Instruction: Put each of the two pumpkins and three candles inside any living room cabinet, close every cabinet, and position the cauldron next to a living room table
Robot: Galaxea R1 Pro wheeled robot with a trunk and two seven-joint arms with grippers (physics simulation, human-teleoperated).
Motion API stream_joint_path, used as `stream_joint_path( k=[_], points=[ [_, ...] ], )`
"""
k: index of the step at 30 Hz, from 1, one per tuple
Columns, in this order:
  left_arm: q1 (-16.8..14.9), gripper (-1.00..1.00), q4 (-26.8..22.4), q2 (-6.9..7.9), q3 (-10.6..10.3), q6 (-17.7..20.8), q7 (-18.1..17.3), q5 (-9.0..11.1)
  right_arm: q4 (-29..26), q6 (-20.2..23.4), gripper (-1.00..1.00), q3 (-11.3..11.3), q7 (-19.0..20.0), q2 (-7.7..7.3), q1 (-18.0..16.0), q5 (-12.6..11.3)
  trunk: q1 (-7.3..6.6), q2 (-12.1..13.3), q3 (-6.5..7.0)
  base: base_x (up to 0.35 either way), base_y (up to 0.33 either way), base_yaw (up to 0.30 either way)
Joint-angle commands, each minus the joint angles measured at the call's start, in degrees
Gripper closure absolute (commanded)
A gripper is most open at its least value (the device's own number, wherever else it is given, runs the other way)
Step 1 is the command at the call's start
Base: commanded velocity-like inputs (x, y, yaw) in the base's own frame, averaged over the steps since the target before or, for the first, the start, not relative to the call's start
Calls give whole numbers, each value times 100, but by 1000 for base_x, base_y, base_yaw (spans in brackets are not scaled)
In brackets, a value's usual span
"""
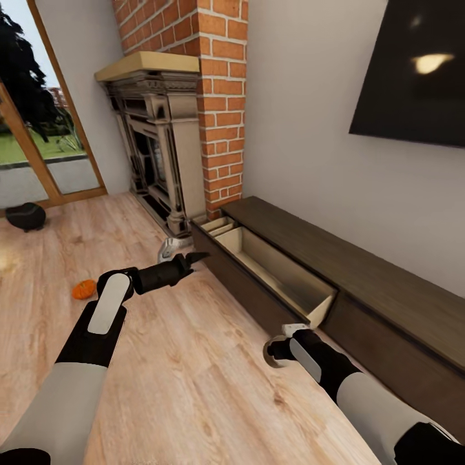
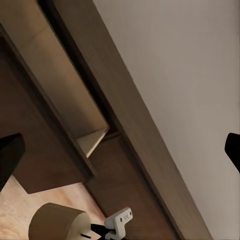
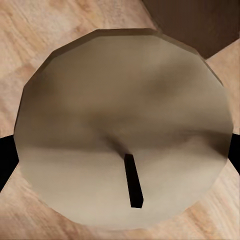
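Note:
My right gripper (image 1: 278,352) is shut on a beige candle (image 2: 56,223), held low over the floor in front of the cabinet (image 1: 387,284). In the right wrist view the candle's flat top and dark wick (image 3: 133,181) sit close up, with a black finger (image 3: 6,155) at each side. The cabinet's wide drawer (image 1: 278,271) stands pulled out, pale inside. My left gripper (image 1: 196,258) is open with nothing in it, near the cabinet's left end. An orange pumpkin (image 1: 84,289) lies on the floor left of my left arm. The black cauldron (image 1: 26,216) sits by the glass door.
A beige-grey fireplace (image 1: 155,155) with a brick chimney stands left of the cabinet. The open drawer has small compartments at its left end. A dark screen (image 1: 413,64) hangs above.

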Motion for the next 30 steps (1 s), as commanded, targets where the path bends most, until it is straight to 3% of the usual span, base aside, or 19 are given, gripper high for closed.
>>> stream_joint_path(
  k=[1,30],
  points=[
    [0,-100,0,0,0,0,0,-1,-1,-1,100,-1,1,0,-1,4,0,0,0,0,0,290],
    [4,-100,8,0,0,0,1,-1,-5,-1,100,-1,-4,0,-1,3,0,0,-56,0,0,265]
  ],
)
